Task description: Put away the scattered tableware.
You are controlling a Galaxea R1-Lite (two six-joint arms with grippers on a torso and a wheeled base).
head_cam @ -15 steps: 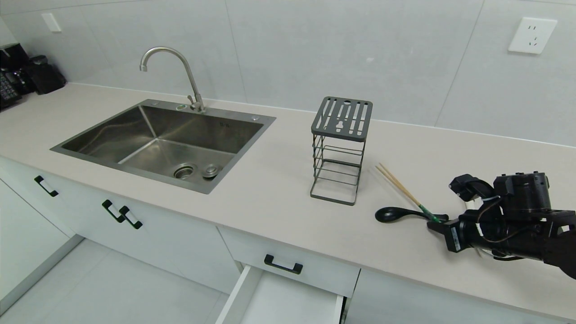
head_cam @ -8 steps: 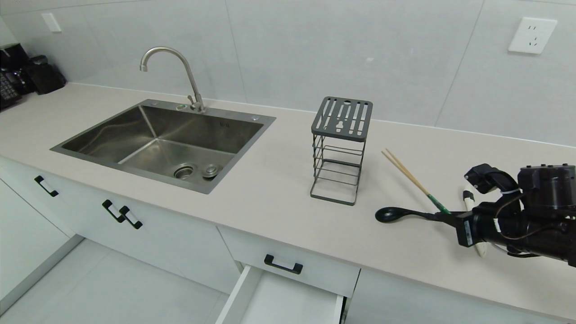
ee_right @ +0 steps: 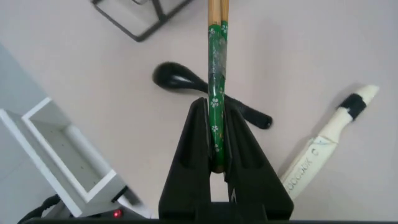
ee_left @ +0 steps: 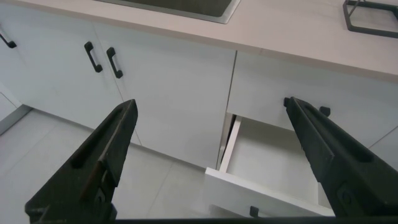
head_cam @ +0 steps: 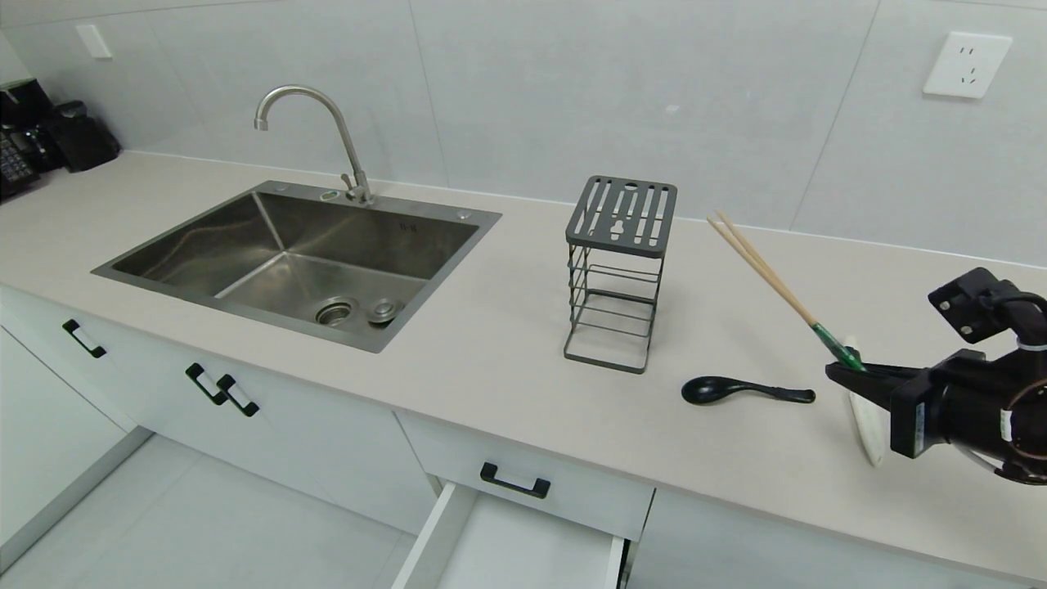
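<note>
My right gripper (head_cam: 851, 372) (ee_right: 217, 155) is shut on the green ends of a pair of wooden chopsticks (head_cam: 769, 282) (ee_right: 216, 68), held lifted above the counter at the right and slanting up toward the wall. A black spoon (head_cam: 740, 391) (ee_right: 186, 79) lies on the counter just left of the gripper. A white knife (head_cam: 865, 413) (ee_right: 326, 146) with a black band lies beneath the gripper. A dark wire utensil rack (head_cam: 617, 274) stands upright left of the chopsticks. My left gripper (ee_left: 211, 155) hangs open in front of the cabinets.
The steel sink (head_cam: 298, 258) with its faucet (head_cam: 315, 135) lies at the left. A drawer (head_cam: 511, 544) (ee_left: 273, 162) (ee_right: 59, 152) below the counter edge stands open. Black appliances (head_cam: 41, 135) stand at the far left. A wall socket (head_cam: 968, 64) is at upper right.
My right gripper has lifted the chopsticks off the counter and drawn back to the right. The spoon and the white knife stay on the counter, the knife more exposed.
</note>
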